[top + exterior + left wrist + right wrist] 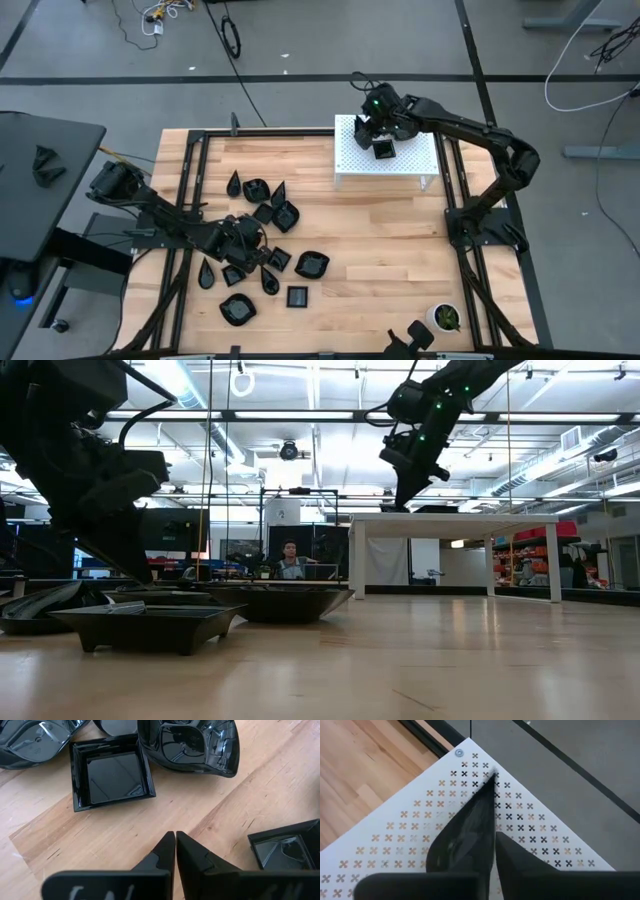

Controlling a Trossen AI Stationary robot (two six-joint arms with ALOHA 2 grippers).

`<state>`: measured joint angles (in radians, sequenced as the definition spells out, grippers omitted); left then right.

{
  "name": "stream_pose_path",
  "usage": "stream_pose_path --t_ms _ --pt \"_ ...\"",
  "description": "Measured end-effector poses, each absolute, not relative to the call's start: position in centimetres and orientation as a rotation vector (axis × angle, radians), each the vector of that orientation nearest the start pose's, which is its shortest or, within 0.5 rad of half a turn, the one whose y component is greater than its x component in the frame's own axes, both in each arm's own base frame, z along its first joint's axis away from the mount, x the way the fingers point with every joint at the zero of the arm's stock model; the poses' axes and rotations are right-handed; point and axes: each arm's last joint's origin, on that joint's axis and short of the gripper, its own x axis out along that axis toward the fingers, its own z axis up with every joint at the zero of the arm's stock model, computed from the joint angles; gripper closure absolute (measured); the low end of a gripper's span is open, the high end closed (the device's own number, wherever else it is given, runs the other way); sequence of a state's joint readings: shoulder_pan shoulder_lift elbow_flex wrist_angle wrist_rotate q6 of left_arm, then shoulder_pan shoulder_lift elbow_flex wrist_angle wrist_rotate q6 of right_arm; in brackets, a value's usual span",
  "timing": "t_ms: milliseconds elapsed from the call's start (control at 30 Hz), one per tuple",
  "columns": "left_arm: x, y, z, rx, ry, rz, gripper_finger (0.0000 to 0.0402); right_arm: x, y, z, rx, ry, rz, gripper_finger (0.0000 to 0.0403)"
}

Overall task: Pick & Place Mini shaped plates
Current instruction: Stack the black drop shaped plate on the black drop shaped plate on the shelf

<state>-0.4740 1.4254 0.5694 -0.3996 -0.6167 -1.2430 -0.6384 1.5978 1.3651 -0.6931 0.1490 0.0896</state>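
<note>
Several mini shaped plates (265,250), glossy black, lie on the wooden table at its left. My left gripper (175,837) is shut and empty, low over bare wood. It stands between a square plate (112,772), a rounded plate (190,742) and another square plate (285,845). My right gripper (495,820) hangs over the far left corner of a white perforated stand (400,160), its fingers slightly apart. A teardrop plate (470,830) lies along one of its fingers, pointed end forward, and hides that finger. My right gripper comes slanting down over the stand's corner. The teardrop plate lies along one finger, its tip (492,774) past the fingertips. A thin strip of the stand shows between the plate and the other finger (520,862). Whether the plate still touches a finger, I cannot tell.
The stand (455,520) is a small raised table on white legs at the far middle. A small white pot with a green plant (445,318) sits at the near right corner. Bare wood lies between the plates and the stand. A person sits in the room beyond.
</note>
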Motion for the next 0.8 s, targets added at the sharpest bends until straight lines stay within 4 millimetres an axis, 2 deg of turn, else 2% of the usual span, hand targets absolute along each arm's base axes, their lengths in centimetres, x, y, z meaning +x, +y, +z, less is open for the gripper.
stream_pose_path --t_ms 267,400,567,800 --pt "19.98 -8.37 13.21 -0.471 0.794 0.719 0.0383 27.05 -20.57 29.39 0.287 0.863 -0.766 0.0301" --pt "19.98 -8.37 13.21 -0.471 0.794 0.719 0.0383 27.21 -20.27 29.35 0.271 0.876 -0.749 0.0284" --pt "19.98 -8.37 13.21 -0.471 0.794 0.719 0.0383 26.8 -19.82 28.91 0.301 0.948 -0.736 0.0295" --pt "19.98 -8.37 13.21 -0.471 0.794 0.719 0.0383 26.26 -19.71 28.6 0.352 0.992 -0.791 0.0355"
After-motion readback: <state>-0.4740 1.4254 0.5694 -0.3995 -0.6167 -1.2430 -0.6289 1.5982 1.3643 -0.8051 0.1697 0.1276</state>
